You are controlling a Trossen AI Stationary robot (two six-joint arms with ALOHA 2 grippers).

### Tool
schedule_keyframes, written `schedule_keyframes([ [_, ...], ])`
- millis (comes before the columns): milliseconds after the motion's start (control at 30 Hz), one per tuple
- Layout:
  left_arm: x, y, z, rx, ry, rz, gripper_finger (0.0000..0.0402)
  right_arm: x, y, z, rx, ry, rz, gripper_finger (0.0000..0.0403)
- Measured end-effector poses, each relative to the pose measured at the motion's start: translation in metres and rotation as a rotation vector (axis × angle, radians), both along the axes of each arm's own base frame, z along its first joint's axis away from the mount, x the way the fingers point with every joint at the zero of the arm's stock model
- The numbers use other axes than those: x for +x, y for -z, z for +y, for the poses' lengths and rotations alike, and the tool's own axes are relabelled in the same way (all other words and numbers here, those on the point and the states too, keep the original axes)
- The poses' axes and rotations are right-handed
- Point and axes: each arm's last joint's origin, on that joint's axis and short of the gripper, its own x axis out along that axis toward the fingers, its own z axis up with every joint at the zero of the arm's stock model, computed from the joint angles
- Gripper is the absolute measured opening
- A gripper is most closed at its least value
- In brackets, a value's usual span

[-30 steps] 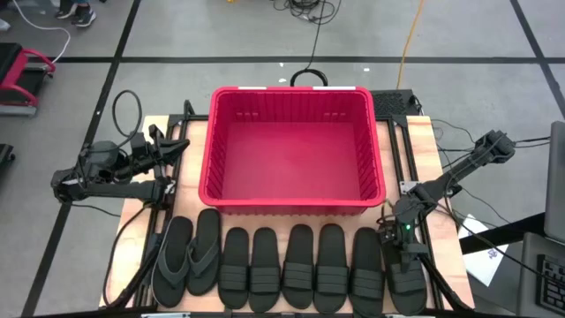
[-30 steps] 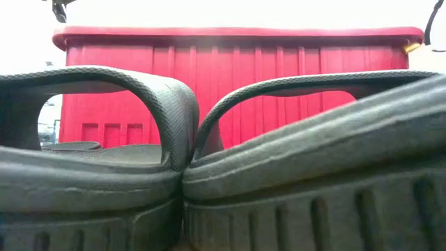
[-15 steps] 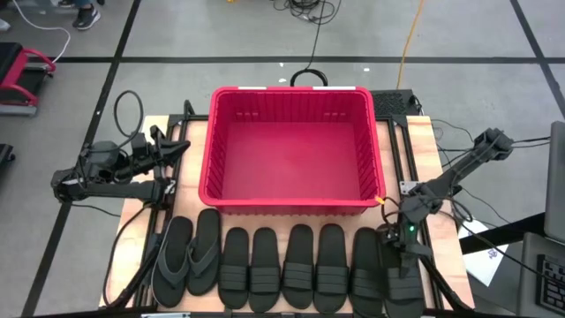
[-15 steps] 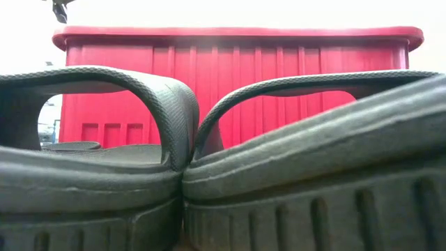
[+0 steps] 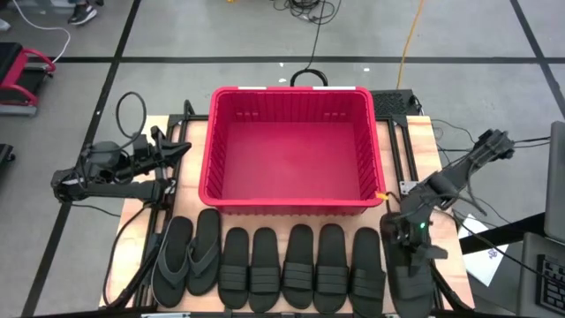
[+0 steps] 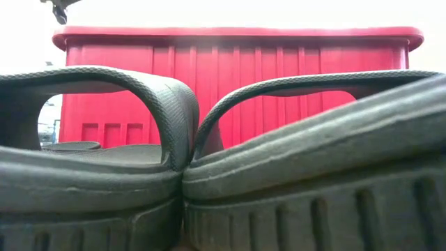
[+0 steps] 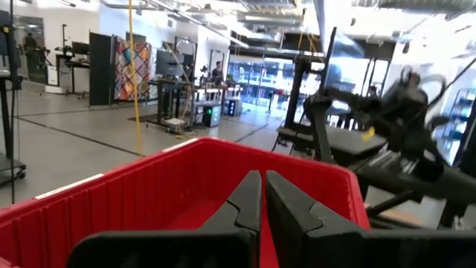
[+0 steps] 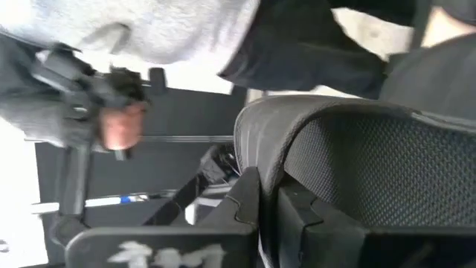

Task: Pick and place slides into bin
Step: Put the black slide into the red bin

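Note:
The red bin (image 5: pixel 291 92) stands at the table's middle, and its wall fills the low view (image 6: pixel 230 77). Black slides (image 5: pixel 300 265) and a grey flip-flop pair (image 5: pixel 190 261) lie in a row on their soles along the near edge. My right gripper (image 5: pixel 408 252) is over the rightmost slide (image 5: pixel 415 290) and shut on its strap. That slide is higher than its neighbours. My left gripper (image 5: pixel 181 146) is shut and empty at the table's left, level with the bin and pointing at it (image 7: pixel 264 186). My right gripper has the rightmost slide by the edge of its band strap (image 8: pixel 249 141), which runs in between the two fingers. One finger (image 8: pixel 297 212) stands over the footbed side, the other outside the strap. The fingers slant down toward the near edge. The slide is off the table.
The bin's near wall stands just behind the row of slides. A person in a grey top, one hand (image 8: pixel 119 130) on a handle, shows beyond the table's near side. Bare wood lies either side of the bin (image 5: pixel 410 141).
My right gripper has gone up and a little right. The rightmost slide has gone with it, up from the row. My left arm has kept still.

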Motion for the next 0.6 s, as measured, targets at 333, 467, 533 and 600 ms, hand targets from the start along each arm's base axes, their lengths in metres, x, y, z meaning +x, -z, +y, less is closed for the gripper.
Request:
schedule_keyframes([
  [333,0.000,0.002,0.000,-0.002,-0.003,0.016,0.0021,-0.009,-0.070,-0.052,-0.415,0.174,-0.192,0.0004],
  [467,0.000,0.001,0.000,-0.003,-0.010,0.015,0.0021,-0.008,-0.085,-0.078,-0.692,0.274,-0.246,0.0004],
  [533,0.000,0.001,0.000,-0.009,-0.009,0.012,0.0021,-0.006,-0.093,-0.090,-0.810,0.313,-0.270,0.0005],
  [600,0.000,0.001,0.000,-0.026,-0.008,0.006,0.0021,-0.004,-0.103,-0.102,-0.890,0.332,-0.303,0.0005],
])
